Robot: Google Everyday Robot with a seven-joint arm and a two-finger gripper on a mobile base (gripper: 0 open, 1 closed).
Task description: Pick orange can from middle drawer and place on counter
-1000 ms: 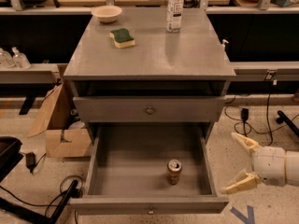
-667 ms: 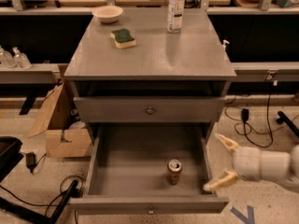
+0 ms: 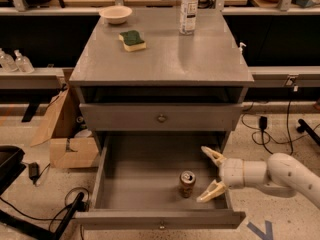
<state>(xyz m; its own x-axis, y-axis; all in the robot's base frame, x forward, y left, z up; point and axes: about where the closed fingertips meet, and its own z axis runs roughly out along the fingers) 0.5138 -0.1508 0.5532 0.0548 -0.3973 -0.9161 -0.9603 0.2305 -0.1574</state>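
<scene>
The orange can (image 3: 187, 183) stands upright on the floor of the open middle drawer (image 3: 140, 179), near its front right corner. My gripper (image 3: 208, 176) comes in from the right over the drawer's right wall, just right of the can and not touching it. Its two pale fingers (image 3: 212, 155) are spread wide, open and empty. The grey counter (image 3: 165, 59) is the cabinet top above the drawers.
On the counter stand a clear plastic bottle (image 3: 188, 4), a green and yellow sponge (image 3: 133, 40) and a small bowl (image 3: 115, 14). A closed drawer front with a round knob (image 3: 161, 118) sits above the open drawer. A cardboard box (image 3: 67, 134) and cables lie on the floor at left.
My gripper has moved left from outside the drawer's right side to over the drawer wall, close to the can. The can has not moved.
</scene>
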